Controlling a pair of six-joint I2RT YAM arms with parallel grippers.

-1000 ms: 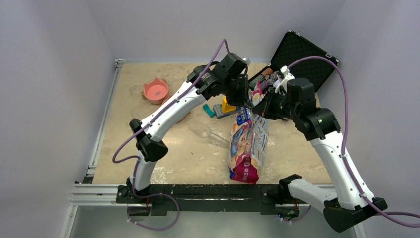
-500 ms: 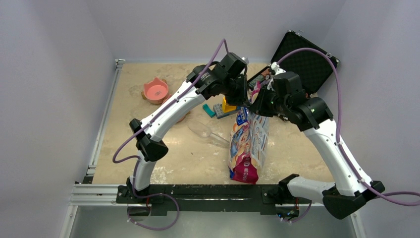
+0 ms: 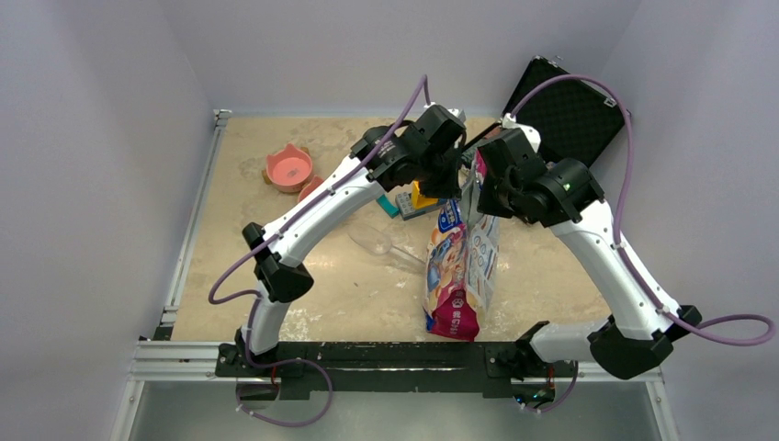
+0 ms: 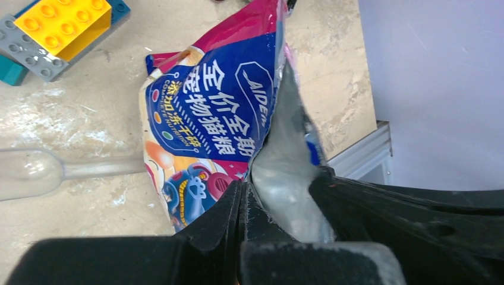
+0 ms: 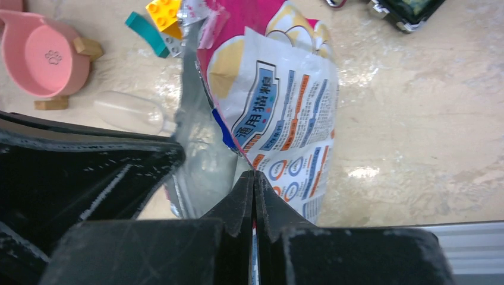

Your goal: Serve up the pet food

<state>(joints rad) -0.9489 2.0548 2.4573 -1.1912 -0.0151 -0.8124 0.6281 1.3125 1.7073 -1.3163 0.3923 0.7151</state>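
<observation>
The pink-and-blue pet food bag point(image 3: 461, 266) stands on the table, its top held up between both grippers. My left gripper point(image 4: 245, 189) is shut on the bag's front panel point(image 4: 220, 101). My right gripper point(image 5: 254, 176) is shut on the back panel point(image 5: 285, 113). The mouth is spread a little and its silver lining point(image 4: 285, 178) shows, also in the right wrist view point(image 5: 199, 148). No kibble is visible. A pink cat-shaped bowl point(image 3: 288, 167) sits at the far left, also in the right wrist view point(image 5: 41, 59). A clear plastic scoop point(image 3: 377, 242) lies left of the bag.
Toy bricks, yellow on grey with a teal piece point(image 3: 413, 199), lie behind the bag. An open black case point(image 3: 565, 110) stands at the back right. Small wooden blocks point(image 5: 88, 47) sit by the bowl. The table's front rail point(image 3: 367, 354) runs along the near edge.
My right gripper has barely moved, but its wrist has turned toward the bag's top; the left gripper shifted slightly right. The bag's top is still held up between them.
</observation>
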